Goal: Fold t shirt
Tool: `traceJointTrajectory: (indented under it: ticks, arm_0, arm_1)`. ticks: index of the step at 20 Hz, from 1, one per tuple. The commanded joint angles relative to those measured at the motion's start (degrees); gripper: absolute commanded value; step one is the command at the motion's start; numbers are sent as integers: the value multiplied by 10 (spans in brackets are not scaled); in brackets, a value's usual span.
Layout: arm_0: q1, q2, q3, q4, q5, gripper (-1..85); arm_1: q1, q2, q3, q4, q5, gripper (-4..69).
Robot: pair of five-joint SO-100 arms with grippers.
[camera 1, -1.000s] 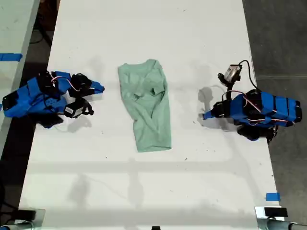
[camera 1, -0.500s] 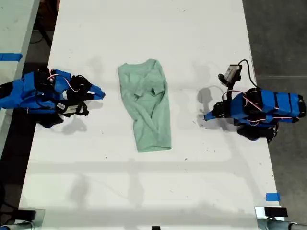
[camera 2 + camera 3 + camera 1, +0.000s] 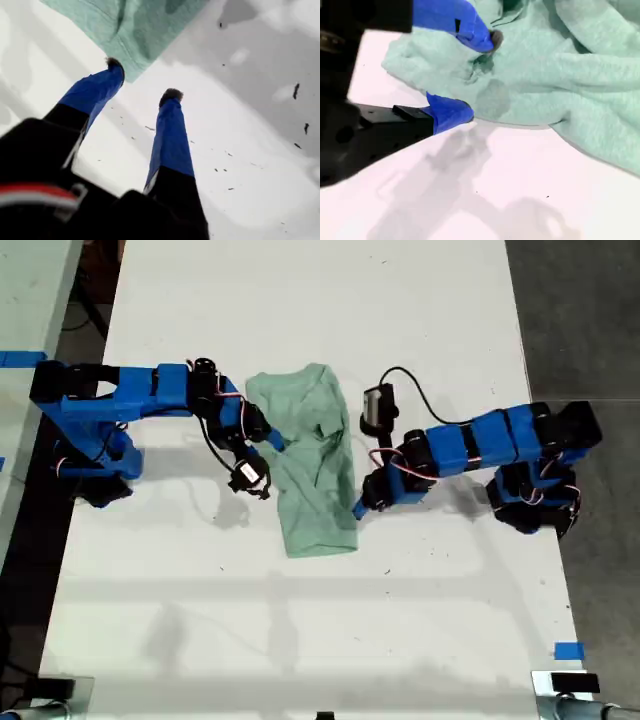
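White bench (image 3: 300, 300), seen from above. The shirt (image 3: 315, 470) lay at its middle, a wrinkled, pale mint strip, plain, part folded lengthwise. I judged the grasping step was in hand. My second pincer (image 3: 268, 435) gaped around a bunched edge, ungripped. My first pincer (image 3: 360, 508) was open beside the opposite edge. Next: close both, then lift evenly.

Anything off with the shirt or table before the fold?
The t shirt isn't laid flat: it lies bunched into a narrow, wrinkled strip, tilted in the exterior view, with fabric doubled over itself at the upper end. Small dark specks dot the table. No tears or spills visible. My first gripper and my second gripper are both open at its edges.
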Motion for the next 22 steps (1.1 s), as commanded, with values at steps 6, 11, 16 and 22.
traceJointTrajectory:
  ticks: [6,11,16,22]
  arm_0:
    - [74,-112,-76,-55,-4,219]
    - [83,-242,-161,-62,0,236]
    - [86,-303,-189,-62,-5,232]
    - [82,-328,-190,-58,-13,78]
  arm_1:
    - [-16,-82,-114,21,26,176]
    - [-12,-87,-118,30,28,169]
    - [-12,-82,-131,52,25,160]
    - [-24,-113,-169,48,31,155]
